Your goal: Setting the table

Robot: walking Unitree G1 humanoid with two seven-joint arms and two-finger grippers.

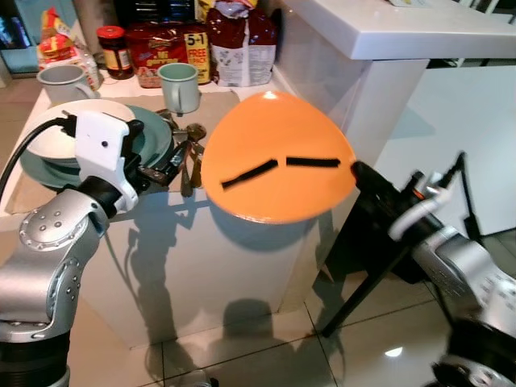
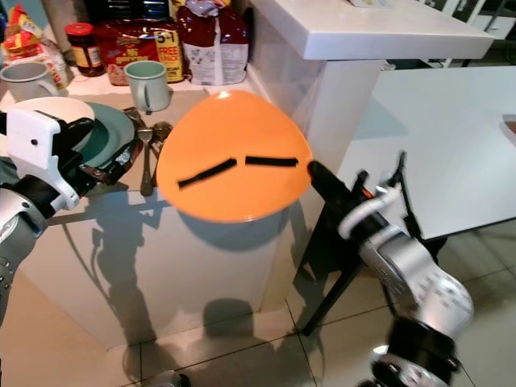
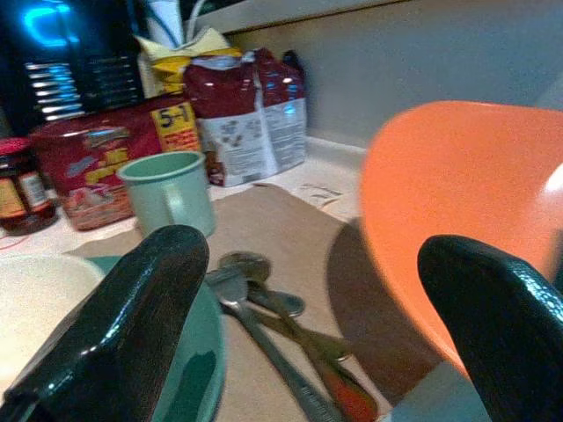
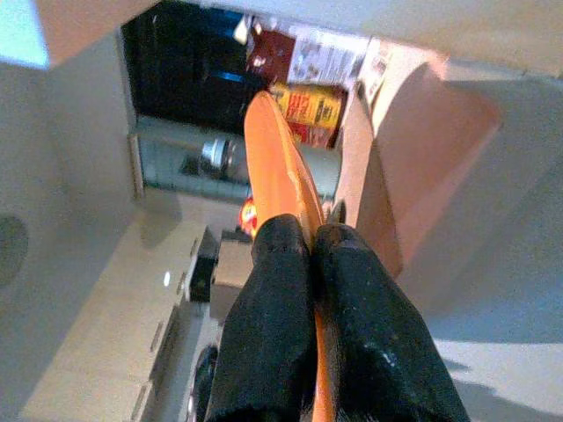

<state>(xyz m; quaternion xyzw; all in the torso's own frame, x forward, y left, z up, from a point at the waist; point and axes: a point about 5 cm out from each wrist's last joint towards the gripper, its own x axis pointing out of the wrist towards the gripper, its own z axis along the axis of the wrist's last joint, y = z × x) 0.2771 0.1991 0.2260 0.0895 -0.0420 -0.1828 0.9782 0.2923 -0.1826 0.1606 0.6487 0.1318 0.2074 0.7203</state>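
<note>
An orange plate [image 1: 278, 157] with two black marks hangs in the air just off the counter's front right corner. My right gripper [image 1: 359, 171] is shut on its right rim, the two fingers [image 4: 290, 264] pinching the edge. My left gripper [image 1: 165, 165] is open over the counter, close to the stacked white and teal plates [image 1: 153, 133]. Several spoons and forks [image 1: 192, 157] lie on the brown mat between the plate stack and the orange plate. A teal mug [image 1: 179, 86] stands behind them, and a second mug [image 1: 63, 83] sits at the far left.
Food packets [image 1: 242, 44], a red box [image 1: 157, 52] and a jar [image 1: 115, 50] line the back of the counter. A tall white ledge [image 1: 387, 32] rises to the right. A white table [image 2: 451, 145] stands to the right, over tiled floor [image 1: 266, 347].
</note>
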